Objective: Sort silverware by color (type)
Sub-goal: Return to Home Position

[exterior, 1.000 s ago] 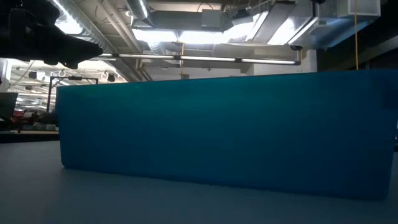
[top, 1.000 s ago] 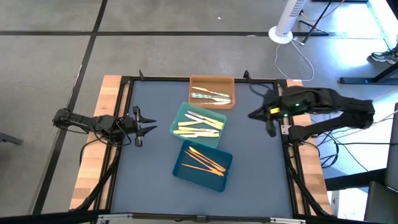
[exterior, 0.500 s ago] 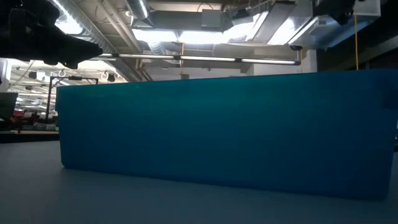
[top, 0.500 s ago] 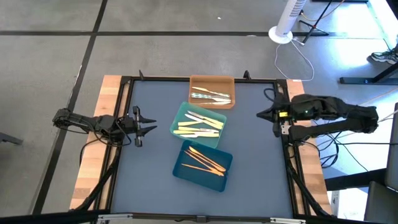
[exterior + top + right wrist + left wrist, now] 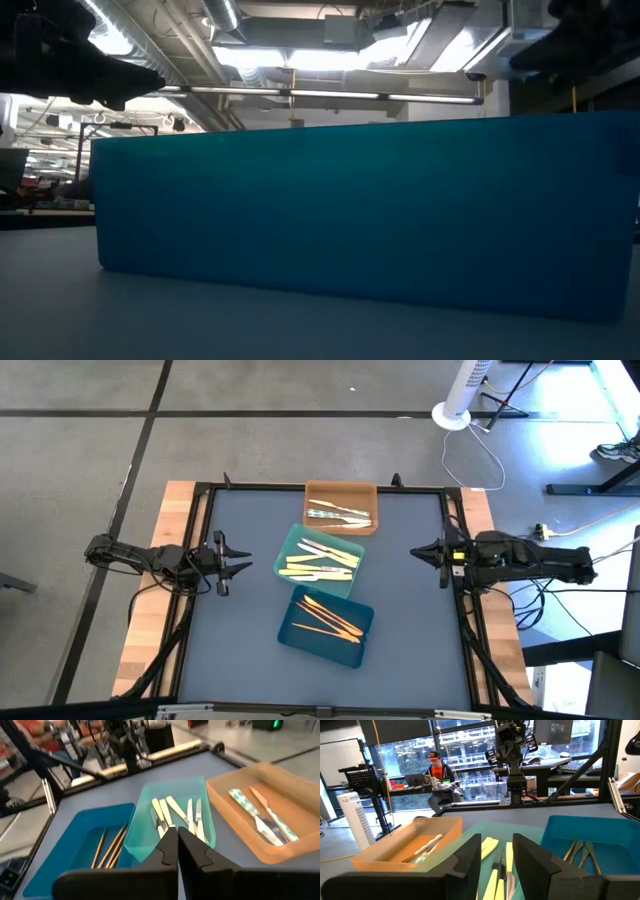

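Note:
Three trays stand in a slanted row mid-table. The orange tray (image 5: 340, 493) at the far edge holds utensils with teal-and-white patterned handles. The teal-green tray (image 5: 287, 548) holds pale yellow ones (image 5: 315, 563). The blue tray (image 5: 295, 632), nearest, holds orange-tan ones (image 5: 330, 620). All the silverware lies flat inside the trays. My left gripper (image 5: 240, 566) is open at the table's left side, pointing at the trays and touching nothing. My right gripper (image 5: 418, 550) is shut and empty near the table's right edge; its wrist view looks across all three trays (image 5: 170, 812).
The table's black frame rails (image 5: 458, 560) run along its edges. Bare table surface (image 5: 400, 620) lies on both sides of the tray row. A white fan (image 5: 462, 400) and cables stand on the floor beyond the far right corner. A person (image 5: 437, 767) sits at a desk beyond the table.
My right arm has drawn back toward the table's right edge, dropped lower and stretched out level along that side, still pointing at the trays. It now shows in the low view's upper right corner. The trays, the utensils and my left arm have stayed put.

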